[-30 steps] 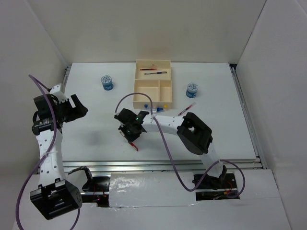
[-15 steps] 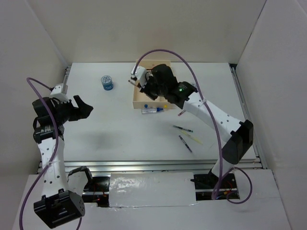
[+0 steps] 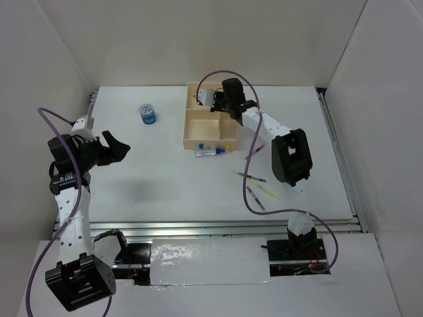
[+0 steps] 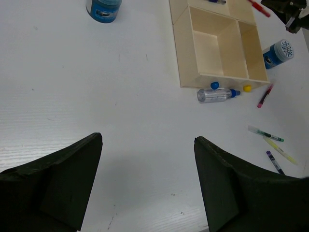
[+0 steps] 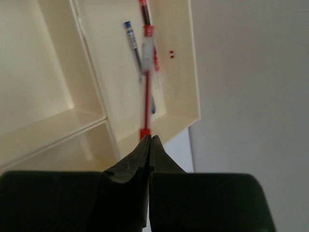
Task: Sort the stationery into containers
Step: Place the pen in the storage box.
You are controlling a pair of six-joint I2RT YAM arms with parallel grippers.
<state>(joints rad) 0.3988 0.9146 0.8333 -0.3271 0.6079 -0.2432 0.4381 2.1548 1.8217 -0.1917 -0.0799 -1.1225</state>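
Compared with half a second ago, the right gripper (image 5: 149, 141) is moved to the far long compartment of the cream tray (image 3: 201, 127), clenched on a red pen (image 5: 146, 92) above one blue pen (image 5: 131, 38). The left gripper (image 4: 147, 186) is held spread, well apart. Two patterned cylinders (image 4: 103, 7) and four loose pens (image 3: 256, 151) are scattered on the table (image 3: 152, 178).

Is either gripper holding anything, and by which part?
The right gripper is shut on a thin red pen, pinching its end; the pen points out over the long compartment of the cream tray. The left gripper is open, holding nothing.
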